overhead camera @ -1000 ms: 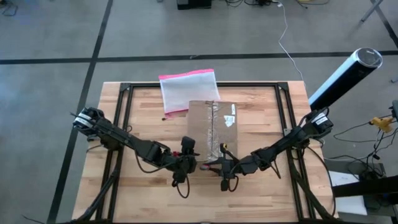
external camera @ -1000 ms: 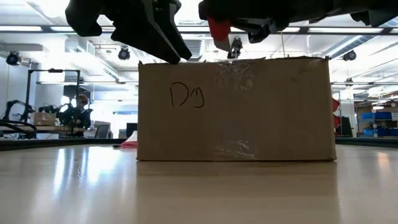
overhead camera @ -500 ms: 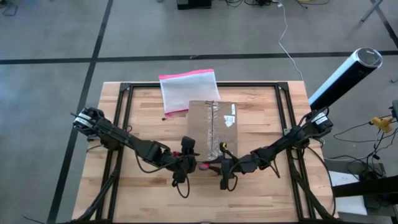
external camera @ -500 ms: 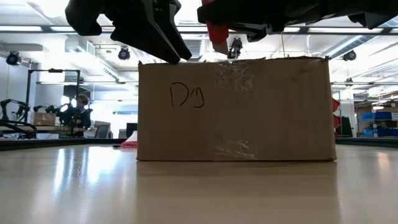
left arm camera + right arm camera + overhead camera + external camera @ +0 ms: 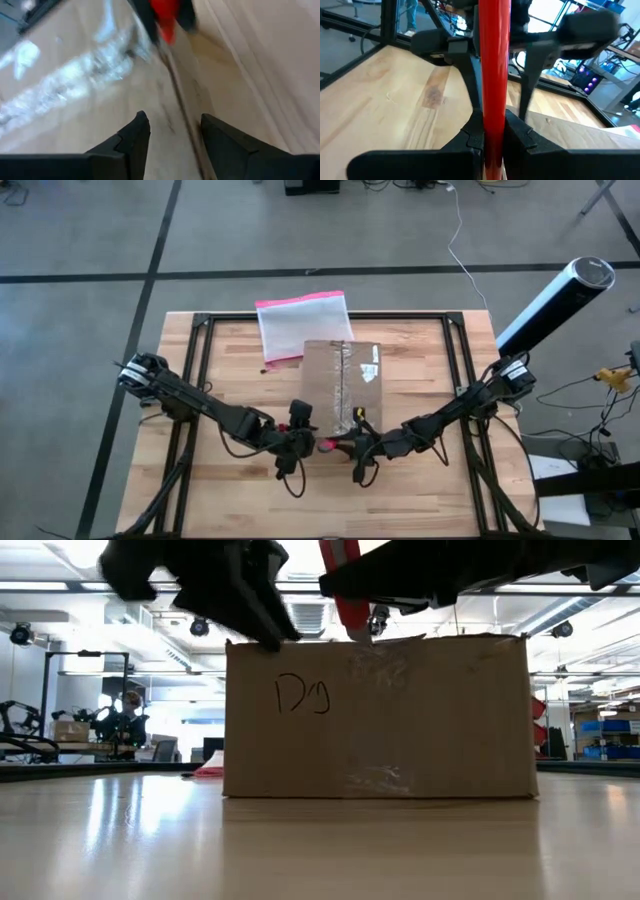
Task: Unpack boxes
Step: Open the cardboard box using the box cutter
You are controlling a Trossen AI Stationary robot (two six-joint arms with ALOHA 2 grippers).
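Over the last second the right gripper [image 5: 328, 445], clamped on a red tool [image 5: 494, 75], was shifted toward the taped seam of the still-sealed cardboard box [image 5: 342, 385], where the left gripper [image 5: 172, 135] is held part-open and empty, so cutting appears imminent.

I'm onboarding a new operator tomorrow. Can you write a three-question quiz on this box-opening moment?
1. True or false: the cardboard box has its top flaps folded open.
2. What is the right gripper clamped on?
A. a red tool
B. the pink-edged pouch
C. nothing
3. Fill in: the pink-edged pouch lies at the table's far edge, beside the box's far-____ corner as the high view shows it.

Key
1. False: the flaps are shut and clear tape runs along the seam.
2. A: the red tool stands between its fingers, near the box's near edge, with the left gripper open over the box's near edge.
3. left
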